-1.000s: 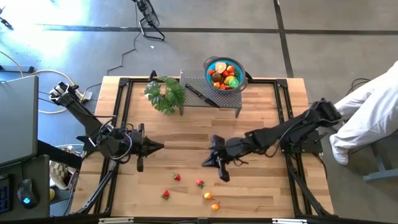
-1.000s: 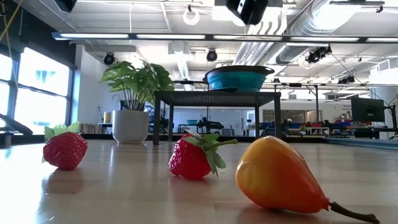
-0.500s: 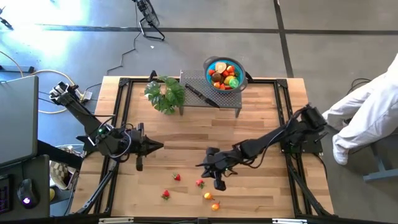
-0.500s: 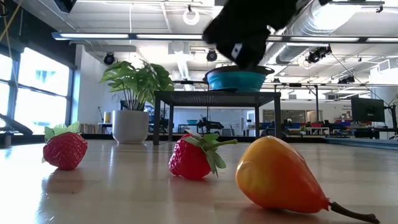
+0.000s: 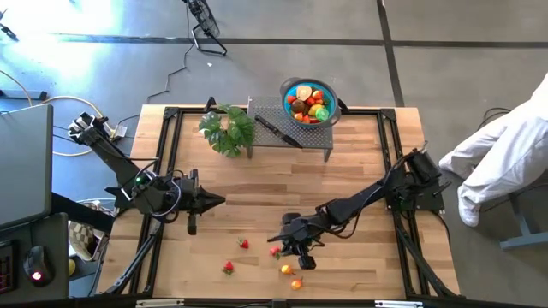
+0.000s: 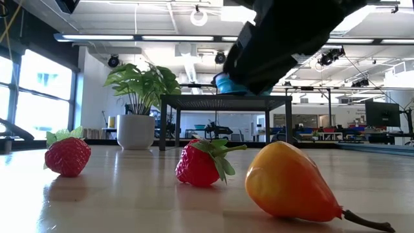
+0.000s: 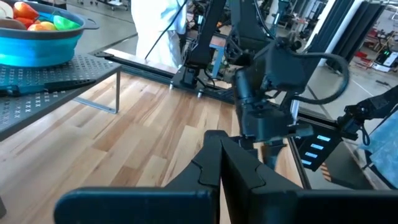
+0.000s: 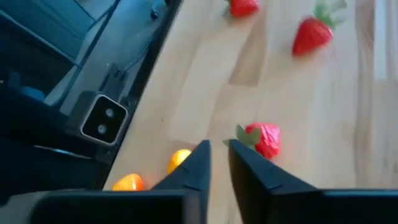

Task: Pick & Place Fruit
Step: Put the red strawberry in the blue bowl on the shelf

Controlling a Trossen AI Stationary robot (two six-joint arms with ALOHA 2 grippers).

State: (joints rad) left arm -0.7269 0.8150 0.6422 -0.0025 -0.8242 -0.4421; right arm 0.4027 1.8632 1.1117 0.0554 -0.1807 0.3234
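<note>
Looking down, I've got the right gripper (image 5: pixel 285 249) hovering just over a strawberry (image 5: pixel 275 251) near the front of the tabletop (image 5: pixel 360 162), fingers (image 8: pixel 199 163) a narrow slit apart, holding nothing. More fruit (image 5: pixel 289 269) lies loose nearby, the rest in the bowl (image 5: pixel 309 102). The left gripper (image 5: pixel 214 202) waits mid-table, fingers together.

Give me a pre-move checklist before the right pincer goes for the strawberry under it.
1. Right pincer over the near strawberry: ok.
2. Fingers wide enough to straddle it: not ok, only a narrow gap in the right wrist view.
3. Strawberry free of neighbours: ok, the orange pieces lie apart.
4. Left pincer out of the way: ok, shut, parked left of centre.
5. Blue bowl on the rack, room inside: cannot tell.
</note>
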